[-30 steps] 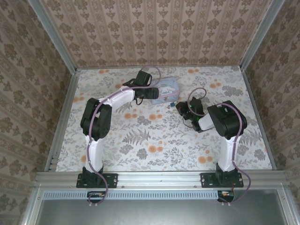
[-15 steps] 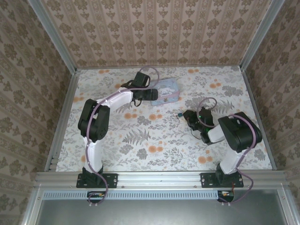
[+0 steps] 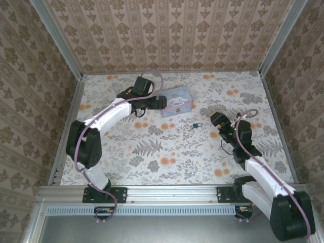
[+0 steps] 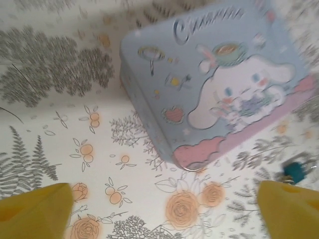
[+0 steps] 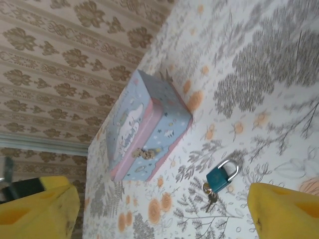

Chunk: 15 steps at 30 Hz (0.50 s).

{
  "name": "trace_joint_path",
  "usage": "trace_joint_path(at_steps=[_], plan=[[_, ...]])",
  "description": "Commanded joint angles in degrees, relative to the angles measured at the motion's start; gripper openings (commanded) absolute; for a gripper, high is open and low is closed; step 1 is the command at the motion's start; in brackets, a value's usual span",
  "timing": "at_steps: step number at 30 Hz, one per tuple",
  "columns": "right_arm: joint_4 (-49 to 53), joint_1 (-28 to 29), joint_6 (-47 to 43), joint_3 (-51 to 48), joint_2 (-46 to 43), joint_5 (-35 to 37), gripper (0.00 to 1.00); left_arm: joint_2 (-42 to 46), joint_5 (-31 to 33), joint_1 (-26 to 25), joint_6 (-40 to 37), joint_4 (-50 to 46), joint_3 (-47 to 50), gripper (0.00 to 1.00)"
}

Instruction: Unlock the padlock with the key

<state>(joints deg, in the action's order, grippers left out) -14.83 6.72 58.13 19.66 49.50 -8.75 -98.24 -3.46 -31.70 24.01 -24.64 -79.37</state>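
Teal padlock (image 5: 219, 178) lay on the floral worktop (image 3: 167, 152) at 5 o'clock of the tin (image 3: 177, 100). Its key (image 5: 209, 195) was a brassy speck at its base, hard to make out. The left gripper (image 4: 162, 214) and right gripper (image 5: 162, 211) both held their jaws spread and empty. A second earlier the right gripper had covered the padlock; it had since backed toward 4 o'clock.

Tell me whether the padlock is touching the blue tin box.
Apart. The right wrist view shows the padlock lying on the floral mat with a strip of bare mat between it and the tin box.
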Motion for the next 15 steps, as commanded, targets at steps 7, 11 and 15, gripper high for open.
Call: trace_joint_path(at_steps=[7, 11, 15], plan=[[19.79, -3.51, -17.07, 13.38, -0.81, 1.71, 0.99, 16.38, 8.21, 2.25, -2.33, 1.71, 5.57, 1.00], [20.33, -3.99, -21.52, 18.12, 3.21, 4.27, 1.00, 22.84, 15.98, 4.04, -5.12, 5.79, 10.86, 1.00], [17.66, -4.00, -25.68, 20.16, 4.84, 8.78, 0.99, 28.58, 20.87, 7.02, -11.53, 13.44, 18.01, 1.00]])
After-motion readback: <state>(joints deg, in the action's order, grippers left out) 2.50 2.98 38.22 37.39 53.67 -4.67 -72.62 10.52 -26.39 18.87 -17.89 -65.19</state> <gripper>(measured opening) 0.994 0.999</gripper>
